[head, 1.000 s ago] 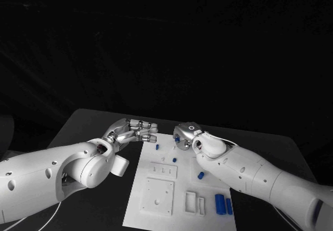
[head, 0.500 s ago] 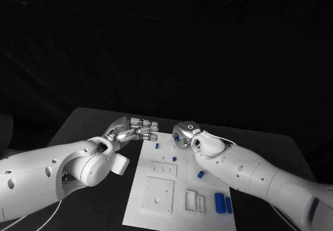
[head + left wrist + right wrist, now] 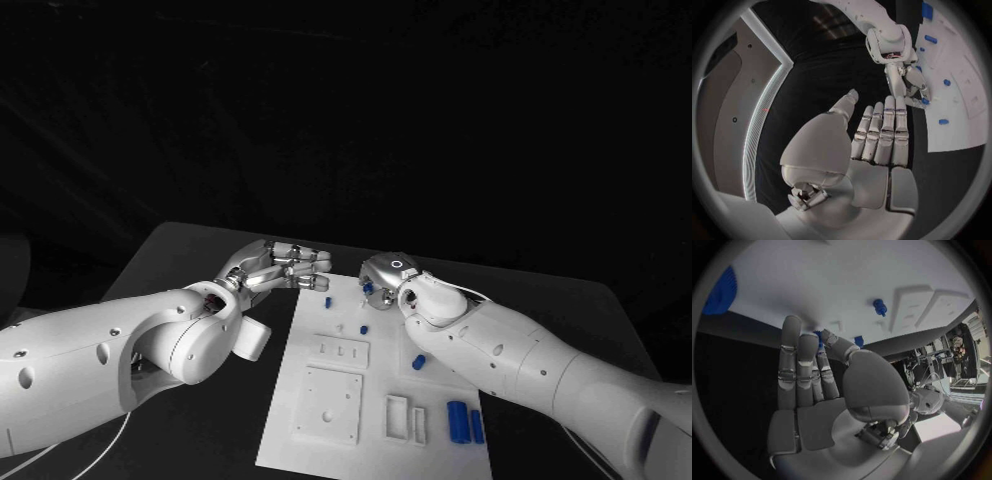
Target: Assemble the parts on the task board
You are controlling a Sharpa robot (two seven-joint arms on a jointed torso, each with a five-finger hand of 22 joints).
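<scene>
The white task board (image 3: 361, 385) lies in the middle of the black table. Small blue parts stand on it: one peg (image 3: 327, 302) near the far edge, one (image 3: 362, 329) further in, one (image 3: 418, 364) by my right forearm, and two long ones (image 3: 464, 424) at the near right. My right hand (image 3: 387, 280) is at the board's far edge, its thumb and a finger pinching a small blue part (image 3: 819, 336). My left hand (image 3: 281, 266) hovers beyond the board's far left corner, fingers (image 3: 882, 135) straight side by side, thumb apart, holding nothing.
Raised white fixtures sit on the board: a square block (image 3: 329, 402), a slotted plate (image 3: 340, 352) and narrow frames (image 3: 405, 418). A toothed blue part (image 3: 720, 292) lies on the board's edge in the right wrist view. Bare black table (image 3: 173, 270) flanks the board.
My left hand has stayed still, above the board's far left corner. The right hand has stayed almost still at the far edge.
</scene>
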